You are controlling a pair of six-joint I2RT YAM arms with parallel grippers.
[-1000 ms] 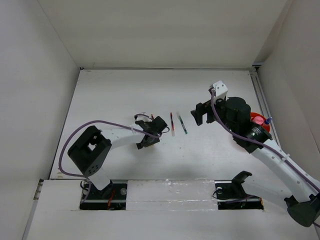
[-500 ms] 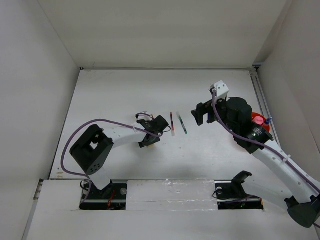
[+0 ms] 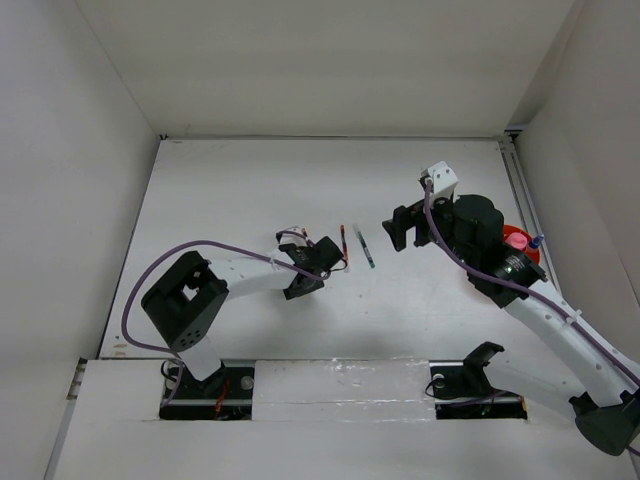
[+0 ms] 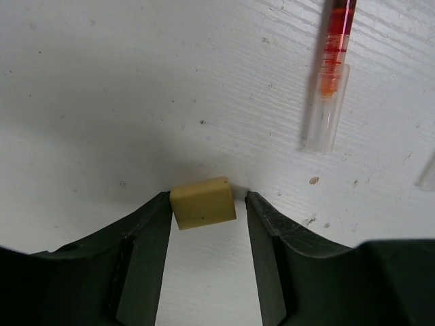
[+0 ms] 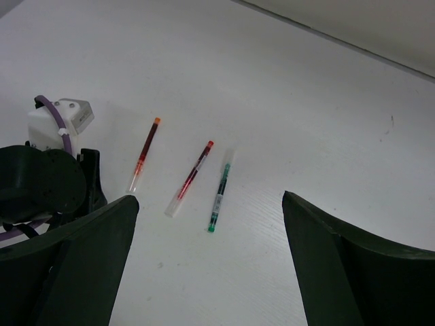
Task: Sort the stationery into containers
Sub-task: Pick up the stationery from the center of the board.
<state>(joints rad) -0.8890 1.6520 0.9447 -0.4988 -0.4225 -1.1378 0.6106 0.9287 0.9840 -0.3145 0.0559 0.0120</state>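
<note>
A tiny tan eraser block lies on the table between the fingertips of my left gripper. The jaws are open; the eraser touches the left finger and a small gap remains at the right finger. A red pen lies just ahead. In the top view my left gripper sits left of the red pen and the green pen. My right gripper is open and empty above the table, right of the pens. The orange tub is mostly hidden behind the right arm, with a pink cap showing.
The right wrist view shows two red pens and the green pen side by side, with the left arm's wrist at their left. White walls enclose the table.
My left gripper has moved a little to the right, closer to the pens. The right arm has not moved.
</note>
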